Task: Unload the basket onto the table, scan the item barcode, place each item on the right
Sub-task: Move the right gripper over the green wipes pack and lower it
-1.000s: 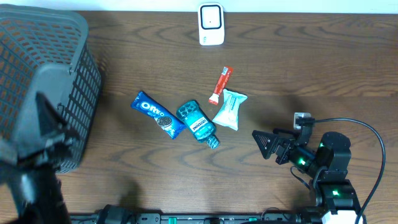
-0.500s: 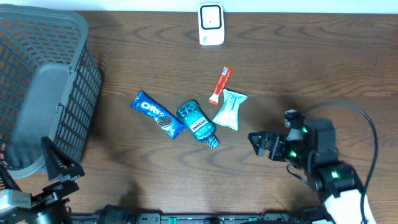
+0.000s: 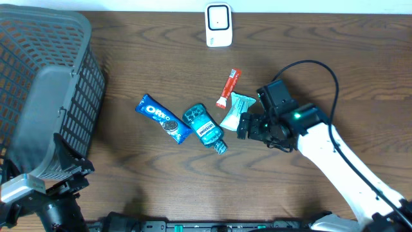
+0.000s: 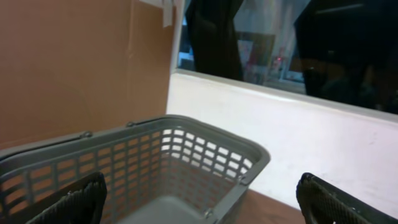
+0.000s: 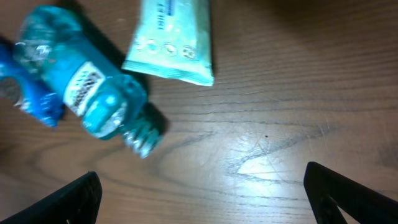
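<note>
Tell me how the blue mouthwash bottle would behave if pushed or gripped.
The blue mouthwash bottle lies on its side, so a sideways push might roll or pivot it. It looks liquid-filled, so it is likely heavy for its size. Its glossy plastic may slip in a loose grip.

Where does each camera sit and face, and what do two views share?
Overhead: above the table, looking straight down on basket, scanner, mouthwash bottle, wipes pack; both arms show.
Left wrist: on the left arm, facing level into the basket and a wall; left fingers at bottom corners.
Right wrist: on the right arm, looking down at bottle and wipes; right fingers at bottom corners.
Shared: overhead and right wrist both show bottle and wipes.
</note>
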